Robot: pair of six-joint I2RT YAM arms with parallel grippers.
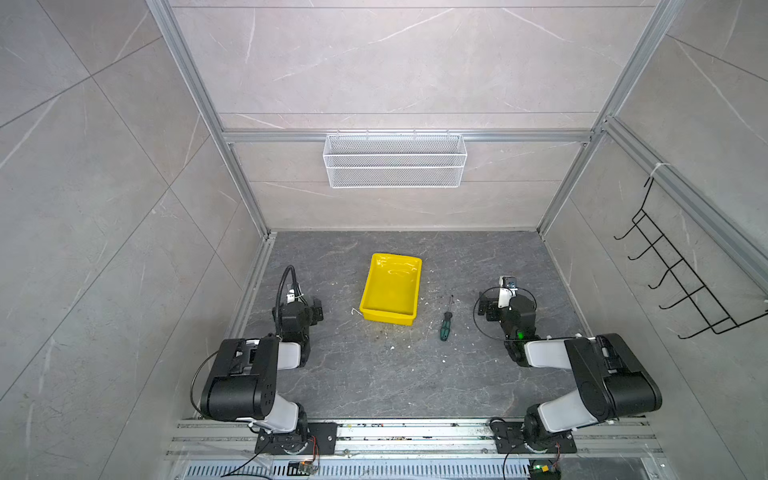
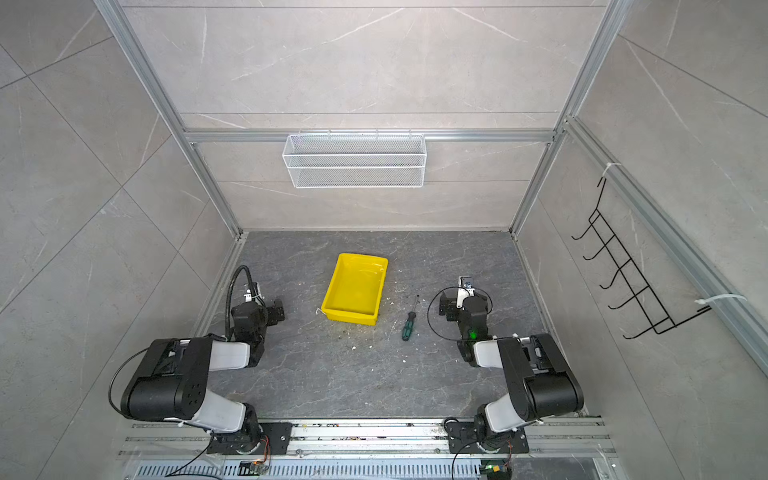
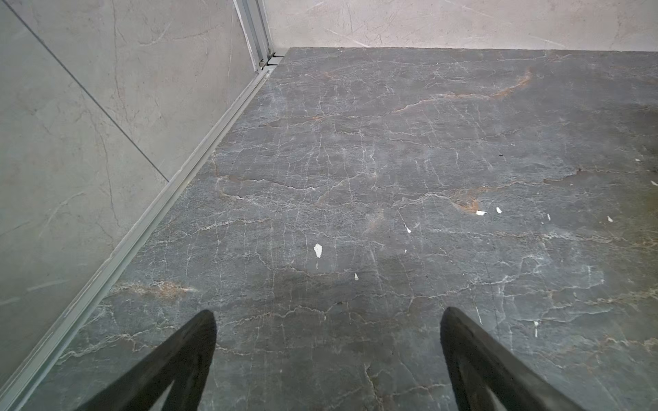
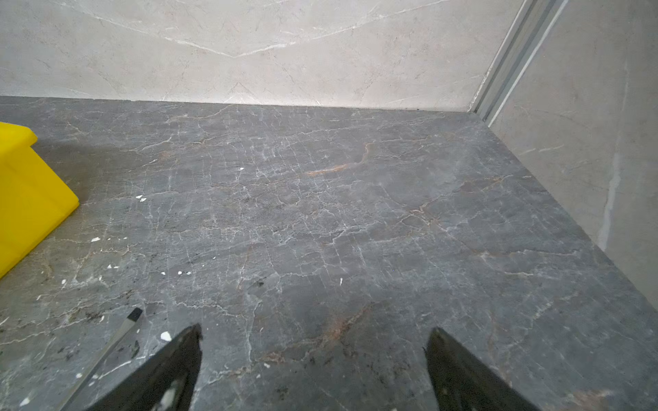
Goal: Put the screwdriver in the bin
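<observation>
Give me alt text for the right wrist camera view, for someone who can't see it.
The right tool hangs open and empty over a grey marbled tabletop. The screwdriver tip lies on the surface just outside one fingertip, and a corner of the yellow bin shows beyond it.

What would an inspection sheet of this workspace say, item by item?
Surface: dark veined table, scuffed.
Job's things: screwdriver lies on the table, right of the bin, apart from it; nothing seen inside the bin.
Clutter: white flecks on the table.
Grippers: left gripper open, empty; right gripper open, empty.
Cables: left cable and right cable loop at the wrists.
Surroundings: mesh basket on the back wall; hook rack on the right wall.
</observation>
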